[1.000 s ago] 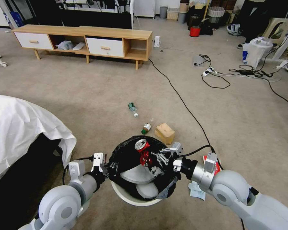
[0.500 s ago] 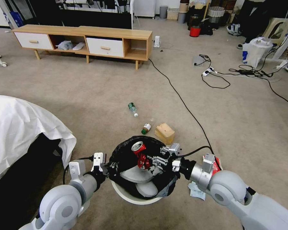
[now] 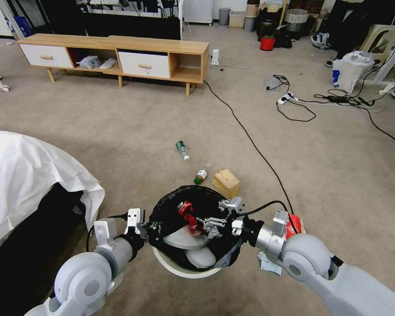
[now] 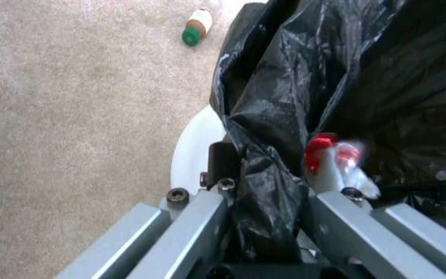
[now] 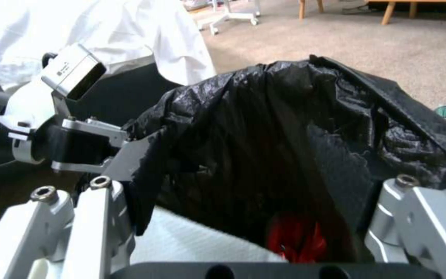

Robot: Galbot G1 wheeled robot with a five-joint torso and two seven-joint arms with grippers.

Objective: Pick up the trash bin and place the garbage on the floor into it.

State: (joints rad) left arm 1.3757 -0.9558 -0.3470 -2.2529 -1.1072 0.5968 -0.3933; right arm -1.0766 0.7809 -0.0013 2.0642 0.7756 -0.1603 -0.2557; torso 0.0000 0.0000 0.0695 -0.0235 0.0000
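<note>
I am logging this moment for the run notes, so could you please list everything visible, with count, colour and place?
trash bin: one, white, black bag over the rim, between the arms.
crushed can: one, red, blurred, inside the bin's mouth.
clear bottle: one, green label, on the carpet beyond the bin.
small bottle: one, green cap, on the carpet just past the bin.
tan box: one, beside the small bottle.
red packet: one, behind the right arm.
pale tissue: one, under the right arm.
TV cabinet: one, wood with white drawers, far side.
black cable: one, across the carpet.
left gripper: shut on the bin's rim.
right gripper: open, over the bin.
</note>
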